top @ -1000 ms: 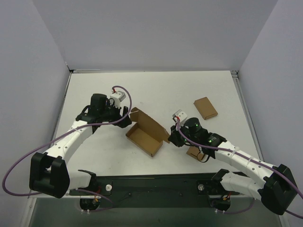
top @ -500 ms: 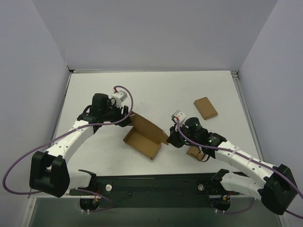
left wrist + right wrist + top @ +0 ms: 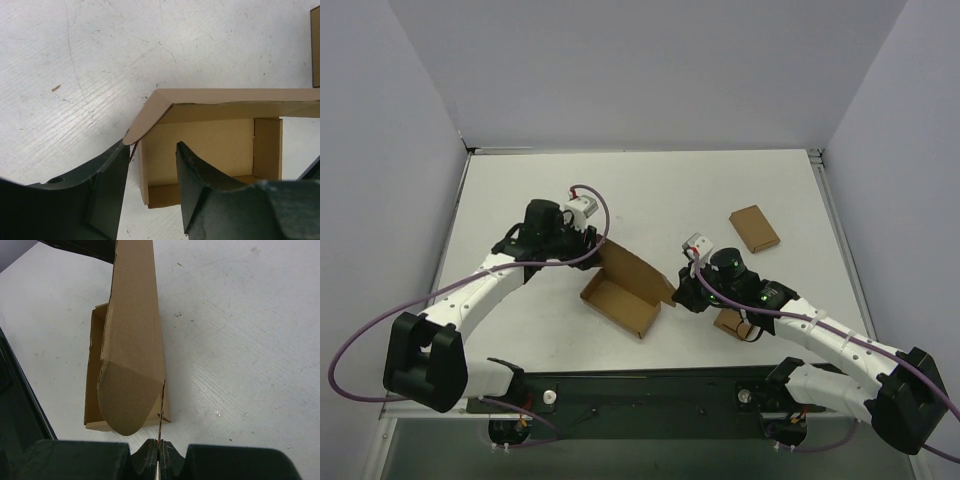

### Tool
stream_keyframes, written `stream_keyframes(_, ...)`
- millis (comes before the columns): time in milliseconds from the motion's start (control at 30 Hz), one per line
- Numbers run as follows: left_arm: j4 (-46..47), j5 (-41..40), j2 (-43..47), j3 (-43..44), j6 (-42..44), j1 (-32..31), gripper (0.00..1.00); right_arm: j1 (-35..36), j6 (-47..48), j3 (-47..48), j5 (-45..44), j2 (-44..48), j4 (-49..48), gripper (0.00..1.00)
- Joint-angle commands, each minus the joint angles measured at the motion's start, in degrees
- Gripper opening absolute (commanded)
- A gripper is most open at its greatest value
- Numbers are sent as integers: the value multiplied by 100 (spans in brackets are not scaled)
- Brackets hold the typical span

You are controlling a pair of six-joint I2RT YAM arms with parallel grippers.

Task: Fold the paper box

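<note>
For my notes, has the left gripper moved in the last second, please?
Yes: the left gripper moved right, farther from the table edge at left, closer to the paper box.

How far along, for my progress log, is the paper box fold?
Done: the paper box tray walls stand. In hand: the right gripper pinches its end flap, the left gripper straddles the lid's corner, jaws apart. Left: tuck flaps, close the raised lid.

Bright even light, soft shadows, sharp.

paper box [image 3: 205,142], left gripper [image 3: 151,150] straddling corner
</note>
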State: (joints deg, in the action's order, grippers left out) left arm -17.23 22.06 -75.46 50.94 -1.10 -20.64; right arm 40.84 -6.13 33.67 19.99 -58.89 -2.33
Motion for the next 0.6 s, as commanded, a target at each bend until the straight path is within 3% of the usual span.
stream_keyframes(0, 291, -386, 31, 39, -39, -361, 49, -41, -28, 280, -91, -8, -93, 0)
stream_keyframes(267, 475, -1292, 146, -145, -372, -836, 24, 12, -231, 351, -802, -17, -13, 0)
stream_keyframes(467, 476, -1635, -82, -32, -689, -845, 19, 380, -55, 500, -1434, -61, 144, 0)
stream_keyframes(567, 484, -1635, -127, 13, -768, -880, 11, 574, -89, 614, -1882, -113, 206, 0)
